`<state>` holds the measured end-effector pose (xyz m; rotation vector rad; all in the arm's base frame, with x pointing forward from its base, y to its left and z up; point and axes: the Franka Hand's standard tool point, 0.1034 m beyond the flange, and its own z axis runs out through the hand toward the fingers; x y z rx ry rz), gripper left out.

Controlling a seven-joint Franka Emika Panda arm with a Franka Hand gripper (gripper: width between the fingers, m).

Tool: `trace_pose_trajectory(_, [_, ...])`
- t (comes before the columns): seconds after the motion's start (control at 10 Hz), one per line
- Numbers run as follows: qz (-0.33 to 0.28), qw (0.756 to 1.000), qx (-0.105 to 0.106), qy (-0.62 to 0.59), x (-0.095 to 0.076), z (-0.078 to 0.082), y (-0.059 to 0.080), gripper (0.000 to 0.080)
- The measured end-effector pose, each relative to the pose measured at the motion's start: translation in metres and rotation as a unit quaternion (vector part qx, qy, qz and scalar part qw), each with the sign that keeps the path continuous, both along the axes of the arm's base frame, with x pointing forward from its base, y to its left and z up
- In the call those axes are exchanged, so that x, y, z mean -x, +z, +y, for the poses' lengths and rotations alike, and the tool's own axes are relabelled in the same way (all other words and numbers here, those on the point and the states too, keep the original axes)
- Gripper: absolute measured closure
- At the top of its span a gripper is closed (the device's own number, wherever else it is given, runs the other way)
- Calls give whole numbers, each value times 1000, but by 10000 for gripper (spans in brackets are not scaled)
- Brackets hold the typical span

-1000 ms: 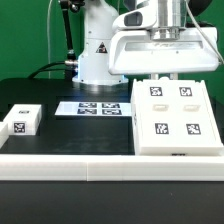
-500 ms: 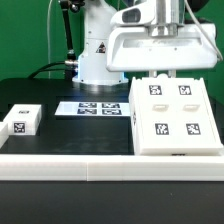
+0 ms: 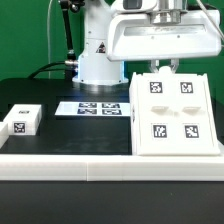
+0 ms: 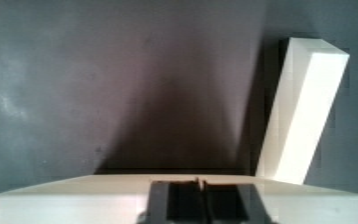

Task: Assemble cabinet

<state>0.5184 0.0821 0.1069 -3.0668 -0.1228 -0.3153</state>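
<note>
The cabinet (image 3: pixel 175 115) is a big white box with several square tags on its upper face, lying on the dark table at the exterior view's right. My gripper (image 3: pixel 165 68) hangs over its far edge, under the wide white hand. In the wrist view the gripper (image 4: pixel 199 190) has its two dark fingers pressed together, with only a thin line between them and nothing held. White cabinet surface (image 4: pixel 69 200) lies around the fingertips. A smaller white tagged block (image 3: pixel 21 120) sits at the exterior view's left.
The marker board (image 3: pixel 95 107) lies flat in the middle of the table. A long white rail (image 3: pixel 70 163) edges the near side. The arm's white base (image 3: pixel 95 55) stands behind. A long white bar (image 4: pixel 300 110) stands beside the fingers in the wrist view.
The hand has risen, so the fingers now show above the cabinet's far edge. The cabinet has tilted up slightly at its far edge.
</note>
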Motion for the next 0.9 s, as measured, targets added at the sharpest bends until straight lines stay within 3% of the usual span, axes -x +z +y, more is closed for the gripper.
trace_pose_trajectory(0.2, [0, 1000, 2, 2, 1, -2, -4, 795])
trace_pose_trajectory(0.6, [1, 1000, -2, 3, -6, 1, 10, 795])
trace_pose_trajectory(0.9, [3, 1000, -2, 3, -5, 0, 8, 795])
